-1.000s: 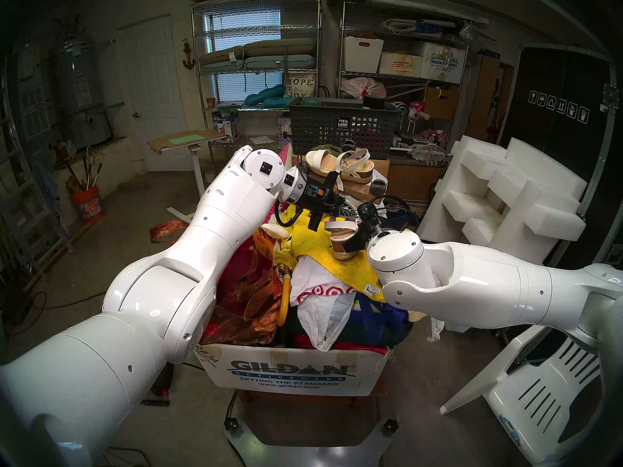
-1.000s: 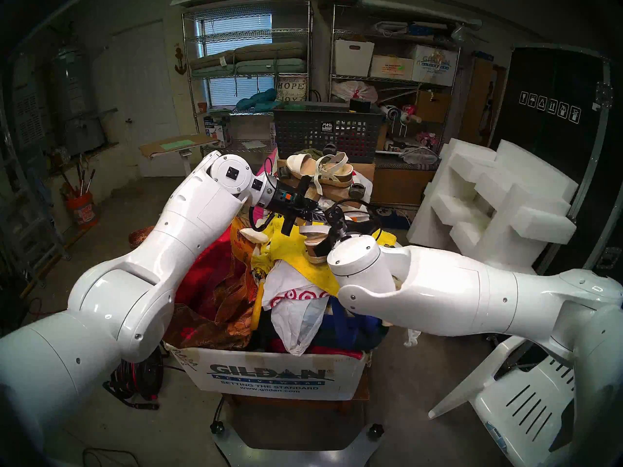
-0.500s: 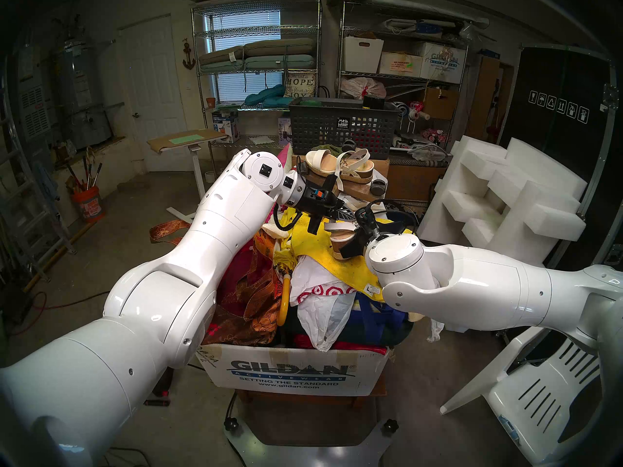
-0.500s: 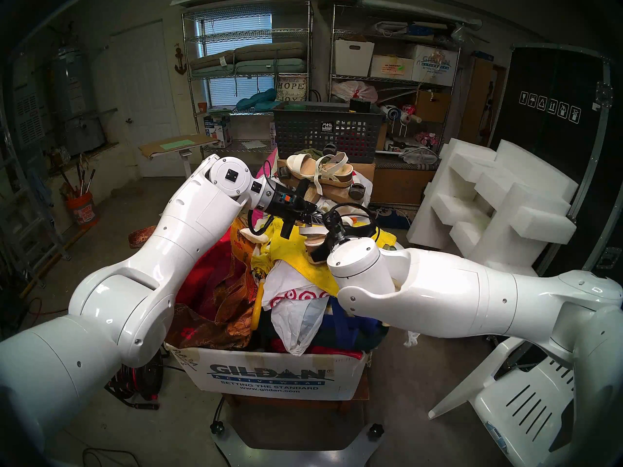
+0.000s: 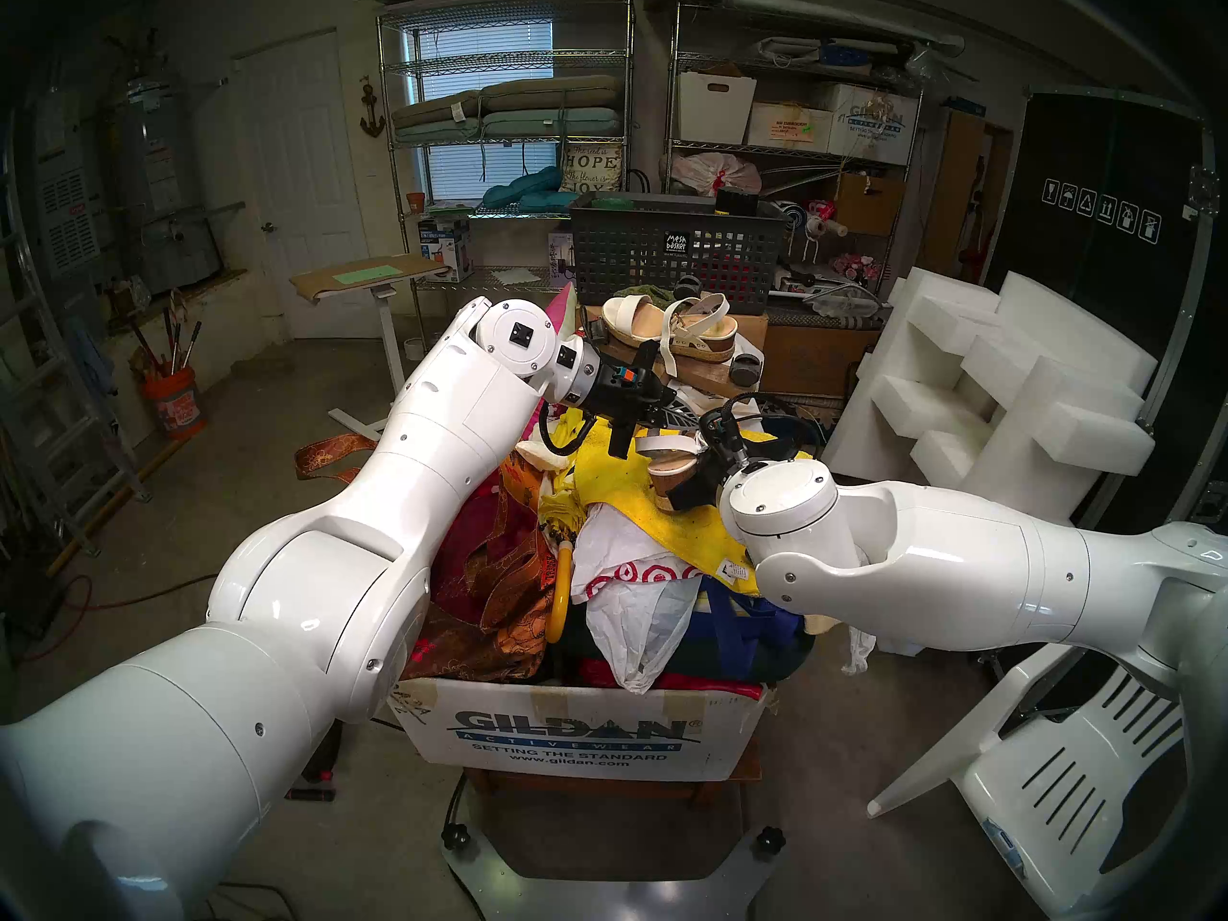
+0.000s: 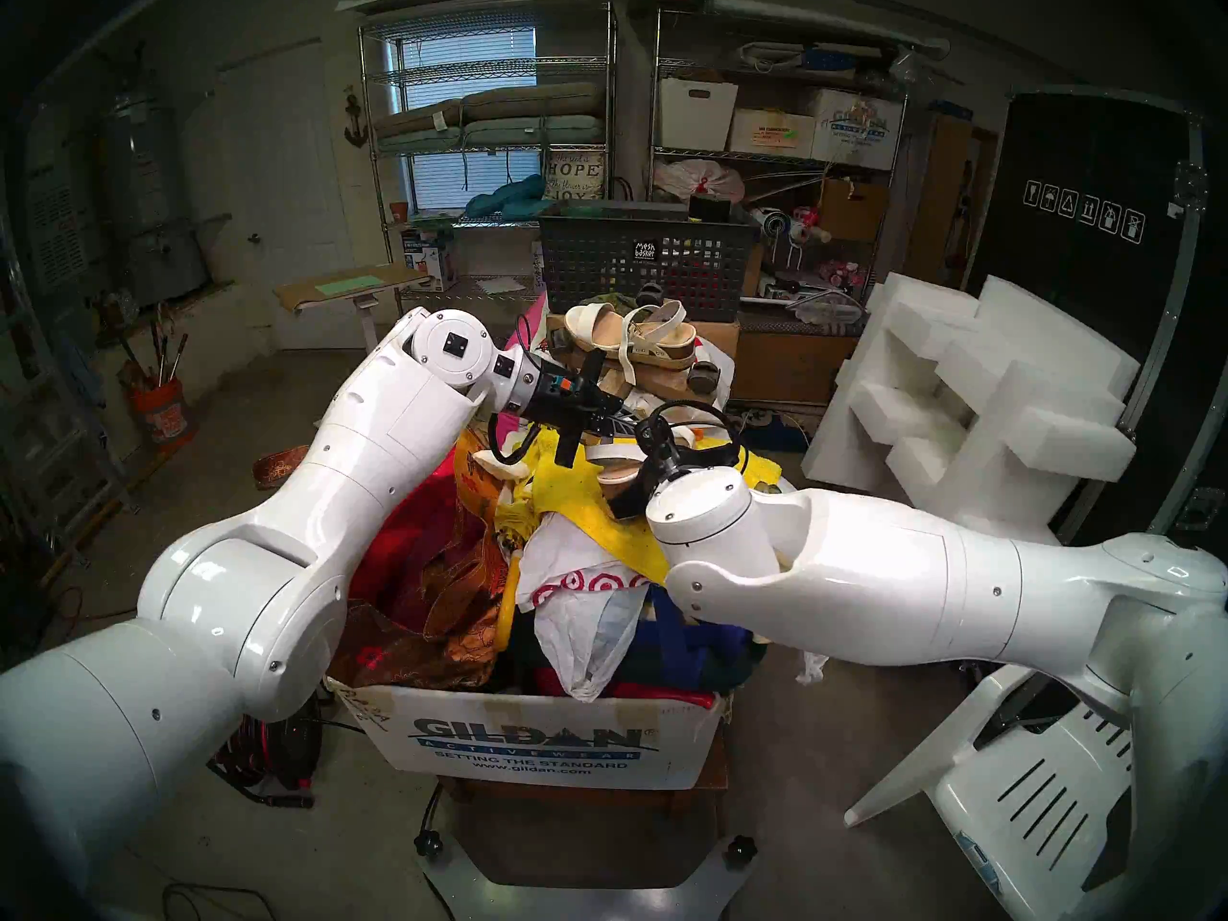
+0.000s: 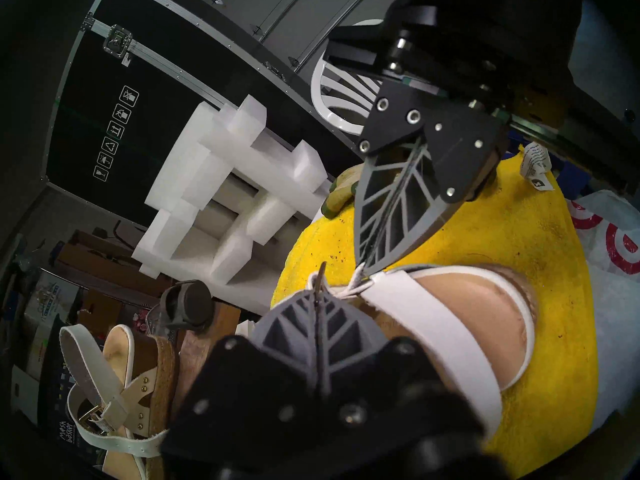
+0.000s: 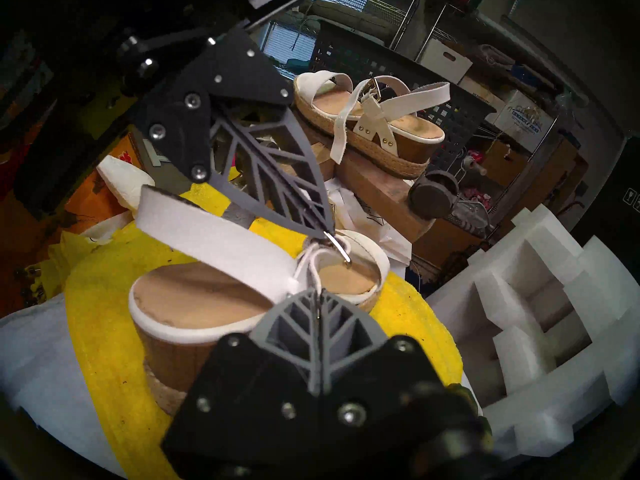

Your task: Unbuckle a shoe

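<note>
The shoe, a wedge sandal with white straps and a tan footbed, lies on a yellow towel atop the pile; it also shows as the shoe and the shoe. My left gripper is shut on the small metal buckle; the left gripper shows this close up. My right gripper is shut on the thin white ankle strap, a short way from the buckle. Opposite it, the left gripper pinches the buckle. The twin sandal rests behind on a wooden board.
The towel tops a full cardboard box of clothes and plastic bags. The wooden board has a caster wheel. A dark mesh basket stands behind, with white foam blocks and a white plastic chair to the right.
Both grippers stay shut at the strap and buckle. The left gripper has barely moved, and the right wrist has turned a little; the shoe shifted slightly with them.
</note>
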Robot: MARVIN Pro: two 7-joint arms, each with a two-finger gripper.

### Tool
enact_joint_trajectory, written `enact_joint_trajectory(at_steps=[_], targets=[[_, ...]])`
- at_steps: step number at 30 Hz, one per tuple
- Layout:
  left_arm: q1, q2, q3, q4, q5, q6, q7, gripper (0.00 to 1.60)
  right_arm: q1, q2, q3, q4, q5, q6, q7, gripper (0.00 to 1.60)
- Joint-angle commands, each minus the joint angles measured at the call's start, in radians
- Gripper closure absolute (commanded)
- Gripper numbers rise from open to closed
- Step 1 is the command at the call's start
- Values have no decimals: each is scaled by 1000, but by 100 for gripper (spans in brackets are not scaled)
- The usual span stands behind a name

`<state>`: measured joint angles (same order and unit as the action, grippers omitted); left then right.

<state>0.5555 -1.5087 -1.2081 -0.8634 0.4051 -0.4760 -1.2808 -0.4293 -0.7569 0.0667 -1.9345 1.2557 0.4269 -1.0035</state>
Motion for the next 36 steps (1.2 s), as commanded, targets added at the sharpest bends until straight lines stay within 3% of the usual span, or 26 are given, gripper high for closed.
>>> enact_joint_trajectory(at_steps=[1, 10, 13, 16, 22, 29, 36], targets=[[-15, -12, -17, -30, -32, 50, -36, 160, 25, 6, 16, -3, 0, 12, 3, 160], [-8, -25, -44, -46, -12, 155, 5, 160, 4, 16, 23, -27, 7, -1, -63, 160], [3, -28, -44, -55, 6, 227, 0, 160, 5, 24, 23, -37, 3, -1, -81, 160], [17, -24, -43, -57, 7, 281, -56, 160, 6, 28, 22, -41, -6, -5, -92, 160], [70, -24, -61, -108, 24, 396, -84, 160, 8, 22, 18, -34, -15, -11, -87, 160], [127, -42, -101, -192, 64, 532, -34, 160, 4, 10, 15, -27, -12, -12, -82, 160], [130, -76, -153, -205, 76, 653, -55, 160, -2, 17, 9, -35, 2, -4, -66, 160]])
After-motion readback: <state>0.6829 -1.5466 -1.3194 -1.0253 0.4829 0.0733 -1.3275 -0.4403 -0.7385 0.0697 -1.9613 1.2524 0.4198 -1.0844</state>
